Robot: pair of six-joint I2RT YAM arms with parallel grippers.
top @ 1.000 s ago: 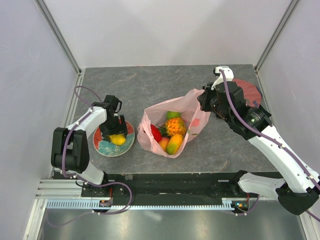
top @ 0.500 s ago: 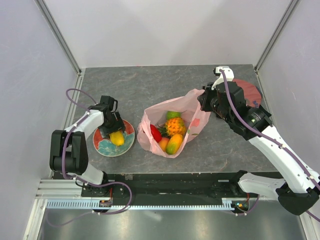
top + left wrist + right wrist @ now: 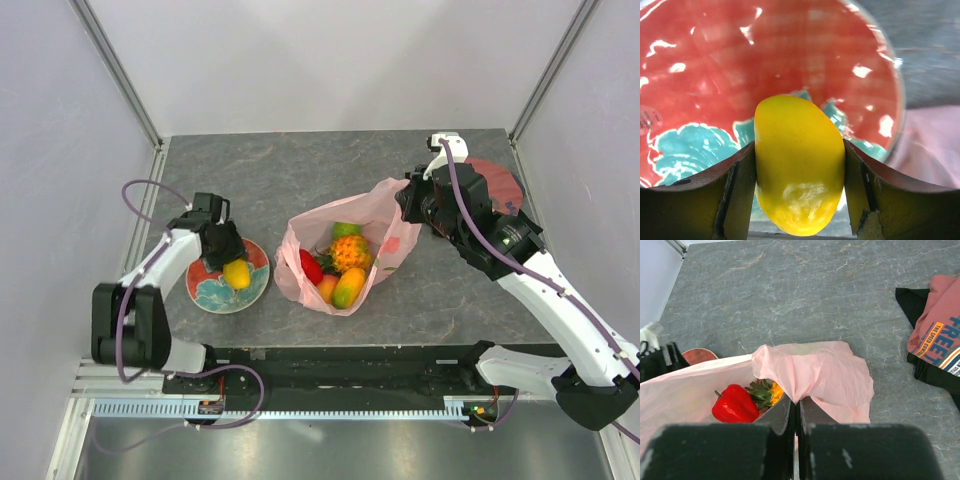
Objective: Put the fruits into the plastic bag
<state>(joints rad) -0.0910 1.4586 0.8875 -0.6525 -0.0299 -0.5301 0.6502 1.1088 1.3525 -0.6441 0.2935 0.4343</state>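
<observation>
**Mango (image 3: pixel 799 165) was clamped by the left gripper (image 3: pixel 800 150) over the plate (image 3: pixel 790 50).**
The bag (image 3: pixel 825 375) rim was pinched shut in the right gripper (image 3: pixel 796 415), with a pepper (image 3: pixel 735 404), pineapple (image 3: pixel 351 253) and other fruits seen inside. Farther back on the table (image 3: pixel 815 285) a shirt (image 3: pixel 935 335) was laid, on which "FREE" could be read.

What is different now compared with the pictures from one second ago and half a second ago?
The left gripper closed in on the yellow fruit on the plate; its fingers now press both sides of it. The left arm's elbow swung outward to the left. The right gripper stayed shut on the plastic bag edge, and the fruits in the bag did not move.
</observation>
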